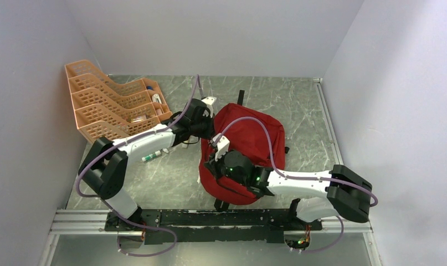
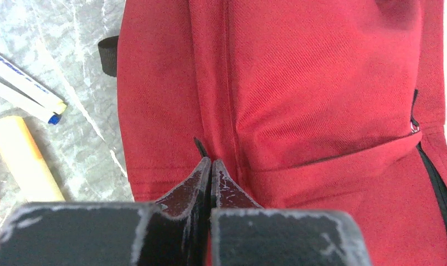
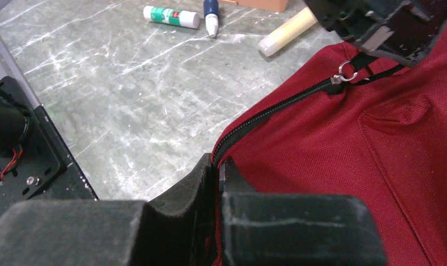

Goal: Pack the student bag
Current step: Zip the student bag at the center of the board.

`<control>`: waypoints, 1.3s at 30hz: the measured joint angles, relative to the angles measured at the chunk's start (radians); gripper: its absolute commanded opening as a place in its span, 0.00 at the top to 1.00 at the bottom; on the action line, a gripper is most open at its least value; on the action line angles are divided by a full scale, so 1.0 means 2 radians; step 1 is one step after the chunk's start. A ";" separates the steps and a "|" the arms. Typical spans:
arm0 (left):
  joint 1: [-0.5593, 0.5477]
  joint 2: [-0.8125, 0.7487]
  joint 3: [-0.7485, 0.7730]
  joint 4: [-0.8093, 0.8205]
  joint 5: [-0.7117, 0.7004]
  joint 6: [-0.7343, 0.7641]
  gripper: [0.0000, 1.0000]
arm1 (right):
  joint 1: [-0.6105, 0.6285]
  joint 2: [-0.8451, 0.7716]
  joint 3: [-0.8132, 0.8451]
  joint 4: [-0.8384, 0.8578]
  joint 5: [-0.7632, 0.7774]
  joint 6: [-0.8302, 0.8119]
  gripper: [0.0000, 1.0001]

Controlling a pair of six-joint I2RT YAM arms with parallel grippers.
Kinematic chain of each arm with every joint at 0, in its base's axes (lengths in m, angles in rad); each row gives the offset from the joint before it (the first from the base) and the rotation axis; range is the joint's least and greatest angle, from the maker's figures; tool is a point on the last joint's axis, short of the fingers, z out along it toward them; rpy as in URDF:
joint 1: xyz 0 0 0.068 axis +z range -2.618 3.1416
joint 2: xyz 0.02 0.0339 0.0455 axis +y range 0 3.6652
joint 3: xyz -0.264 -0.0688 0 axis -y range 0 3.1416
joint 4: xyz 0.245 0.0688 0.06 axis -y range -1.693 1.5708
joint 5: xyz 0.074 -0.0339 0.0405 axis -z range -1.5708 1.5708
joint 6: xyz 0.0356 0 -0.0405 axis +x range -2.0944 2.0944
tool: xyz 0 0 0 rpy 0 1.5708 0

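Note:
The student bag, a red backpack, lies flat in the middle of the table. My left gripper is at its upper left edge, shut on the black zipper pull. In the right wrist view that pull runs taut from a metal ring at the slider. The black zipper runs closed from the slider down to my right gripper. That gripper is shut on the bag's red edge beside the zipper, at the bag's left side.
An orange tray rack with small items stands at the back left. On the table left of the bag lie a green-and-white glue stick, a blue-capped marker, a pale yellow stick and two white pens.

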 measured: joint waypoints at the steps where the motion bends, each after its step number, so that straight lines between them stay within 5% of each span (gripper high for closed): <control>1: 0.000 0.006 0.005 -0.002 0.000 0.000 0.95 | 0.000 -0.001 -0.005 0.006 -0.005 -0.001 1.00; 30: 0.002 0.096 0.108 -0.046 0.014 0.008 0.95 | 0.000 -0.030 -0.069 0.079 -0.067 -0.024 1.00; 39: 0.031 0.123 0.162 0.037 0.017 0.010 0.95 | 0.021 -0.038 -0.094 0.090 -0.180 -0.014 1.00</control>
